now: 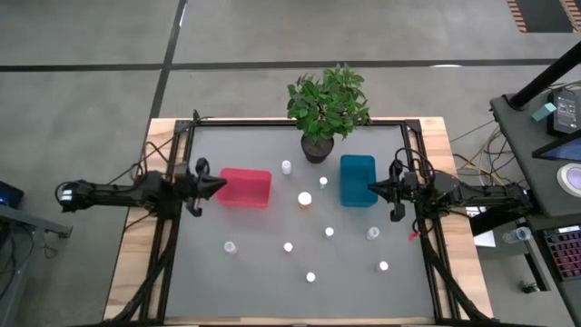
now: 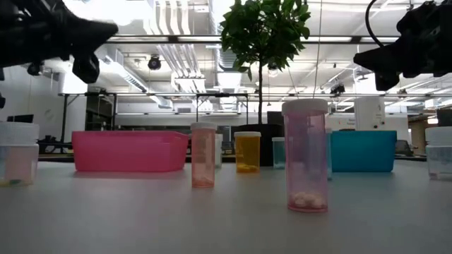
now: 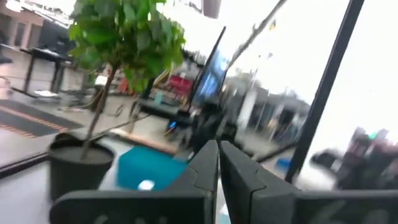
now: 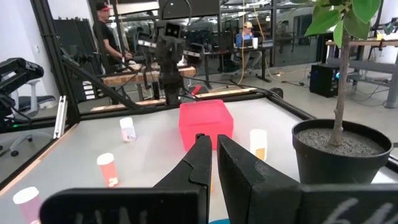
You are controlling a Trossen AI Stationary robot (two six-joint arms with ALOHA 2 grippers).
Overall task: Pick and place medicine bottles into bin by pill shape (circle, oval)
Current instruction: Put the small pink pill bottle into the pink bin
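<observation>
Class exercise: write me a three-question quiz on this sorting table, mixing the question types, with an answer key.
1. True or false: the red bin sits nearer the left pincer than the teal bin does.
2. Which stands between the bins? A) plant pot B) orange bottle C) keyboard
3. Fill in: both pincers, including the right pincer, hold ____.

Key: 1 true; 2 B; 3 nothing

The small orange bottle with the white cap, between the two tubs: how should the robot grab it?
The orange-tinted bottle with a white cap stands upright in open space between the red plastic tub and the teal-blue plastic tub. Probably best from straight above, fingers closing across its round body just under the cap.
</observation>
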